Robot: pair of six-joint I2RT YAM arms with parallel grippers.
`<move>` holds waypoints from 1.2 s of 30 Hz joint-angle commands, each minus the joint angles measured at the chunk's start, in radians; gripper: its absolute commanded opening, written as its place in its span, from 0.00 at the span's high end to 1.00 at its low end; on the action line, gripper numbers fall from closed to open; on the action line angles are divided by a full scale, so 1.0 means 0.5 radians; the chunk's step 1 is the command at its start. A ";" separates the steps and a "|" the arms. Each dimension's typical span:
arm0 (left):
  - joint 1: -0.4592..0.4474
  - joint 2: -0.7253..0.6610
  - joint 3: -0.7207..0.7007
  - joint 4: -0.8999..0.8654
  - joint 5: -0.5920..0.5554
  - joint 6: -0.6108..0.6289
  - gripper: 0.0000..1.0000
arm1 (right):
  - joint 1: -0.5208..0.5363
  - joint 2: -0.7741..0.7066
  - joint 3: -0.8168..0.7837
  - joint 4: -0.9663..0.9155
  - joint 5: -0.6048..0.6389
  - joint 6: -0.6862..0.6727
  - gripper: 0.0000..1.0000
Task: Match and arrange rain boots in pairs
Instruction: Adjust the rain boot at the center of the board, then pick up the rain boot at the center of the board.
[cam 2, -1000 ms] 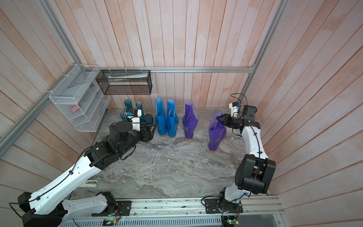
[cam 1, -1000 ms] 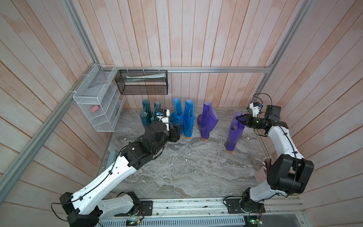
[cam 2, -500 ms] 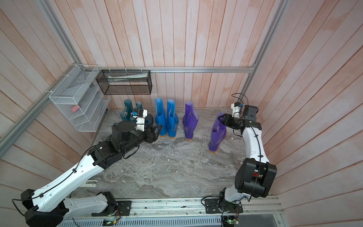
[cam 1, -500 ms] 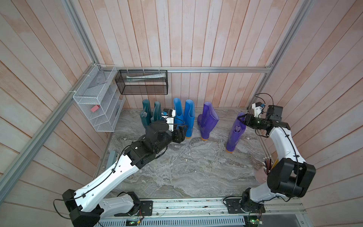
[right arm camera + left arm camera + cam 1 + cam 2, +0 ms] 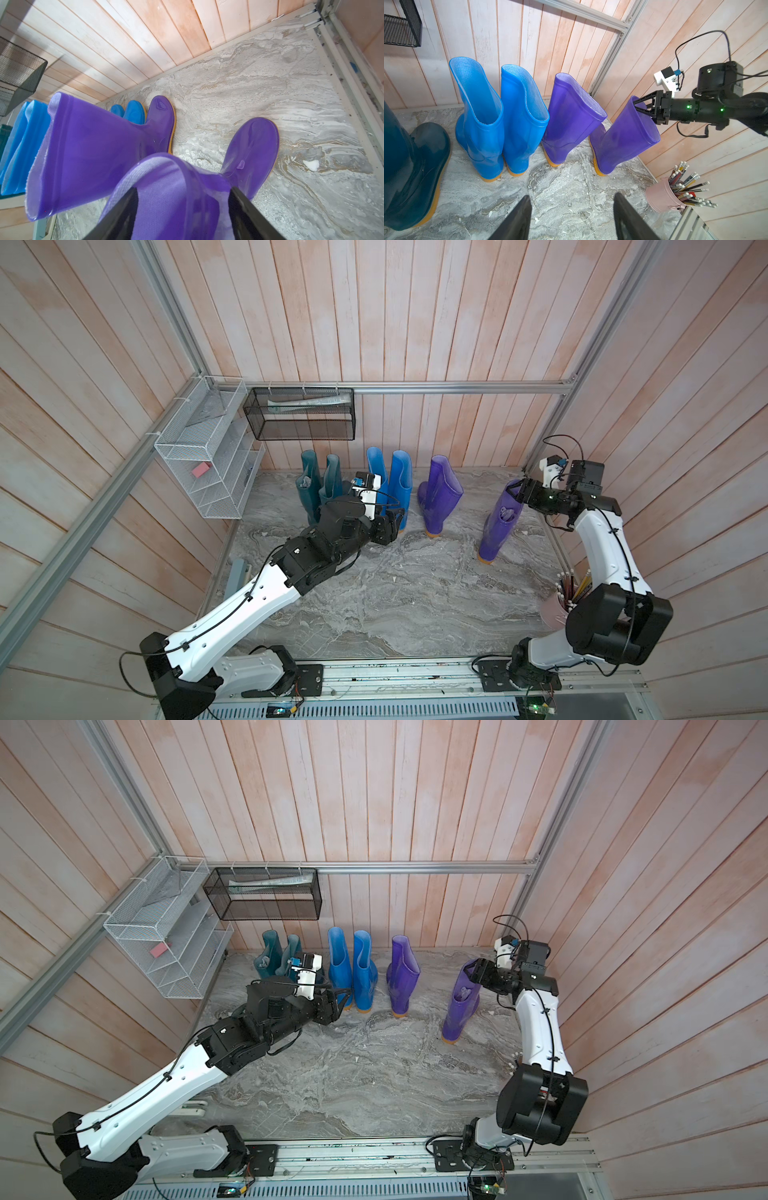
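Near the tabletop's right edge, the loose purple boot [image 5: 498, 522] leans well apart from its mate [image 5: 440, 493], which stands just beside the blue pair [image 5: 401, 481] and the teal pair [image 5: 309, 477] along the back wall. The right arm's fingers [image 5: 243, 209] are spread wide about its soft rim and pinch nothing, so the tilted boot may topple, or snag on a finger and drag. Its glossy, thin rubber shaft looks floppy, and the narrow yellow sole gives little footing on the smooth marbled tabletop [image 5: 395, 605]. The left arm's fingers [image 5: 519, 220] hang parted and empty near the blue heels. A pink pencil cup [image 5: 660, 195] stands nearby.
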 commanded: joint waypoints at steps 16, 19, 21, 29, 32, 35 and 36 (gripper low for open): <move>-0.011 -0.089 -0.086 0.038 0.009 0.086 0.35 | 0.185 -0.193 0.255 -0.342 0.613 0.188 0.12; -0.011 -0.136 -0.118 0.030 0.003 0.110 0.35 | 0.268 -0.204 0.256 -0.365 0.694 0.240 0.12; -0.009 -0.170 -0.143 0.030 0.007 0.122 0.34 | 0.324 -0.213 0.255 -0.388 0.776 0.276 0.12; -0.010 -0.288 -0.222 -0.003 0.033 0.163 0.34 | 0.433 -0.252 0.089 -0.405 0.972 0.376 0.12; -0.011 -0.319 -0.241 -0.009 0.054 0.160 0.34 | 0.440 -0.274 0.011 -0.387 0.993 0.392 0.13; -0.009 -0.336 -0.253 -0.016 0.062 0.163 0.34 | 0.439 -0.281 -0.029 -0.374 0.999 0.386 0.18; -0.012 -0.339 -0.254 -0.022 0.059 0.164 0.34 | 0.439 -0.275 -0.031 -0.369 0.989 0.380 0.22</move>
